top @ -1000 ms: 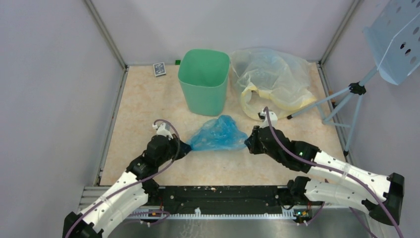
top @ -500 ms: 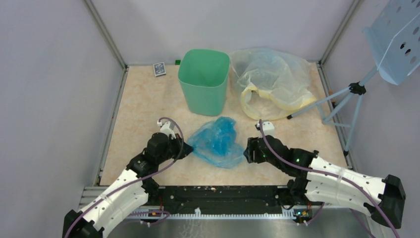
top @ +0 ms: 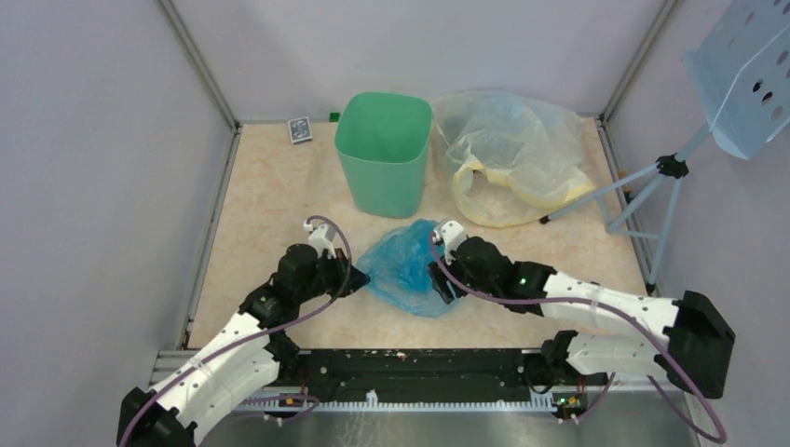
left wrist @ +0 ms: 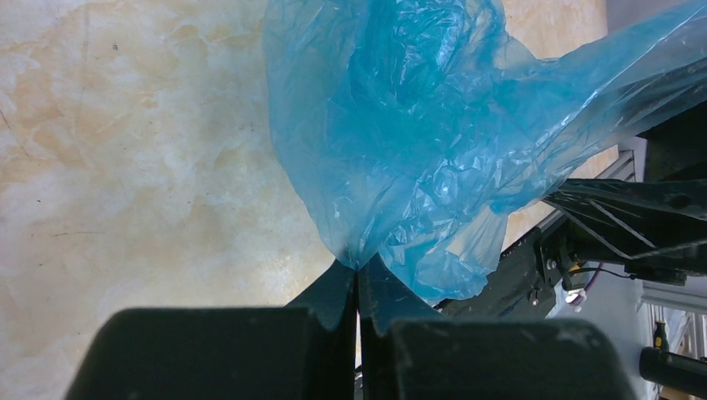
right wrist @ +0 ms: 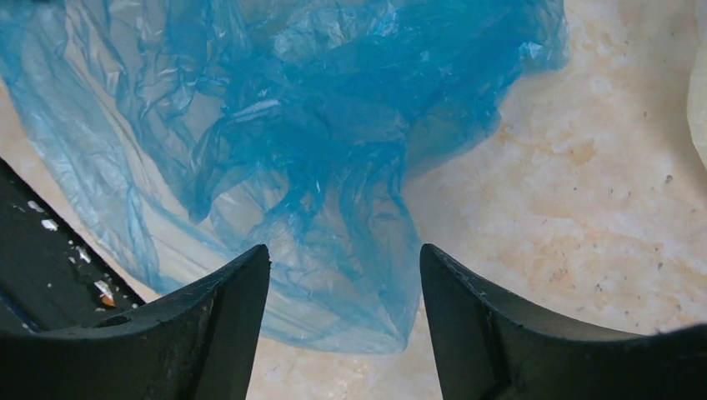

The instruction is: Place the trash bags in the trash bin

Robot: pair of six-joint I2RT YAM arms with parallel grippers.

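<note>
Clamping crinkly, see-thru blue trash bag [top: 402, 266], left tool [left wrist: 358, 277] pinches tight (right tool [right wrist: 343, 254]: spread apart).

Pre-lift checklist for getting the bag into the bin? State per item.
1. Left gripper pinching the bag: ok, shut on a corner.
2. Right gripper gripping the bag: not ok, open, fingers straddling the plastic.
3. Bin upright, mouth facing up: ok.
4. Clear bag out of the way: ok, it lies right of the bin.
5. Bag lifted off the table: not ok, it lies on it.
6. Left pinch firm enough to lift: cannot tell.
</note>
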